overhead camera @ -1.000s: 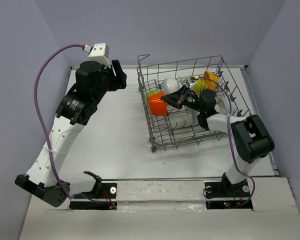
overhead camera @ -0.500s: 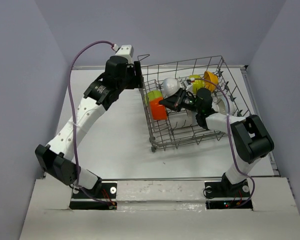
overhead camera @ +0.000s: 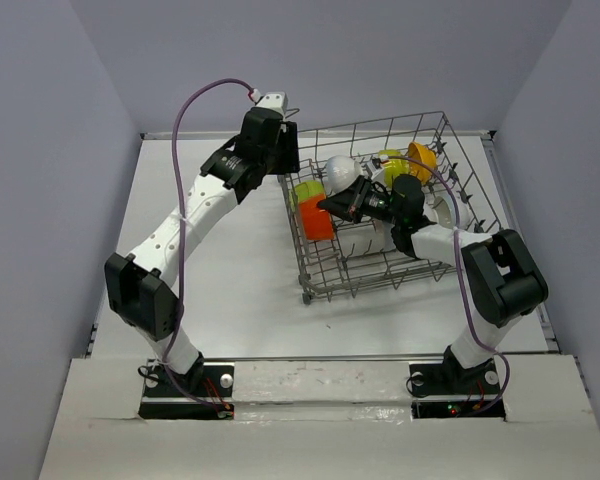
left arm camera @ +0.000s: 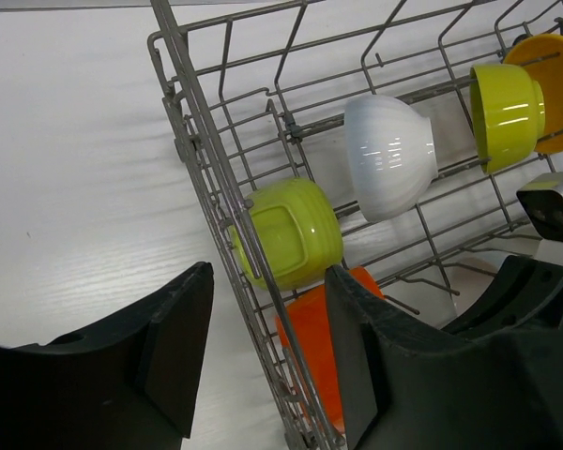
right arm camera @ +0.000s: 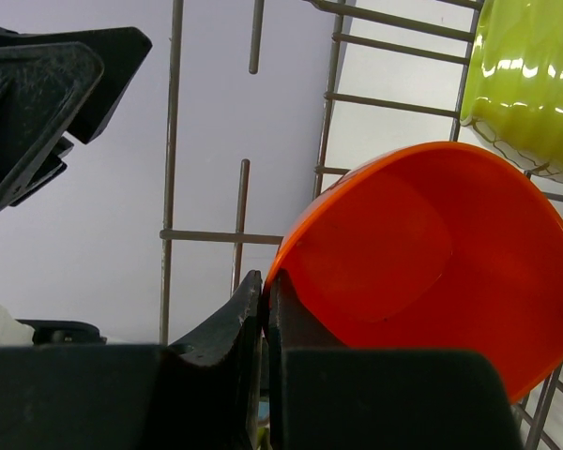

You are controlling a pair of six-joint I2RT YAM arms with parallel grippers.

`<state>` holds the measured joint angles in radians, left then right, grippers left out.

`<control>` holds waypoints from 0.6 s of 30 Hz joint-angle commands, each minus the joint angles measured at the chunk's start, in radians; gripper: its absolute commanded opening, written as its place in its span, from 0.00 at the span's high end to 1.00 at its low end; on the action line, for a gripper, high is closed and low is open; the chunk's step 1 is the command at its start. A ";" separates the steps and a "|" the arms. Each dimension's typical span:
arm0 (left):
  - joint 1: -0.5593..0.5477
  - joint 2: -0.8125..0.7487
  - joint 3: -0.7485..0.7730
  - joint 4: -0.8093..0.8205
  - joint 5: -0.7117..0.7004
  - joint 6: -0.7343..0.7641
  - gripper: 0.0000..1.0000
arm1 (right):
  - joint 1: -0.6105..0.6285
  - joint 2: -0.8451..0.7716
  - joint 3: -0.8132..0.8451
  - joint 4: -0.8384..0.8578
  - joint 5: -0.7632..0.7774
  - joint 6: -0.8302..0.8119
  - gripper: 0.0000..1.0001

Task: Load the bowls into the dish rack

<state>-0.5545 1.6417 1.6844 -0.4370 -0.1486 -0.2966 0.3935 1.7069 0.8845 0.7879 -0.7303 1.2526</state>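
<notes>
Orange bowl (right arm camera: 422,262) seems pinched by the right gripper (right arm camera: 265,286) to seat it in the rack (left arm camera: 209,183), left gripper (left arm camera: 267,277) parted astride its wall.

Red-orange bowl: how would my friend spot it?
Find the grey wire dish rack on the right. Against its left wall, a lime green bowl sits just behind the red-orange bowl. It is the rack's only red-orange one.

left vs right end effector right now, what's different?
The left end effector is open and empty; the right end effector is shut on the orange bowl, at its rim. The left one is by the outer wall of the rack; the right one is inside it. Both have black fingers.
</notes>
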 commanded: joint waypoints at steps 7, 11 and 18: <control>-0.001 0.047 0.074 0.017 -0.037 -0.029 0.44 | 0.010 -0.035 0.047 0.020 -0.029 0.004 0.99; -0.001 0.053 0.067 0.015 -0.048 -0.035 0.45 | 0.010 -0.036 0.047 0.022 -0.031 0.005 0.99; -0.001 0.082 0.070 0.012 -0.054 -0.042 0.50 | 0.010 -0.039 0.044 0.025 -0.032 0.007 0.99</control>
<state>-0.5545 1.7195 1.7046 -0.4385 -0.1829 -0.3248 0.3935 1.7069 0.8879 0.7803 -0.7341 1.2530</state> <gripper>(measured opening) 0.511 0.056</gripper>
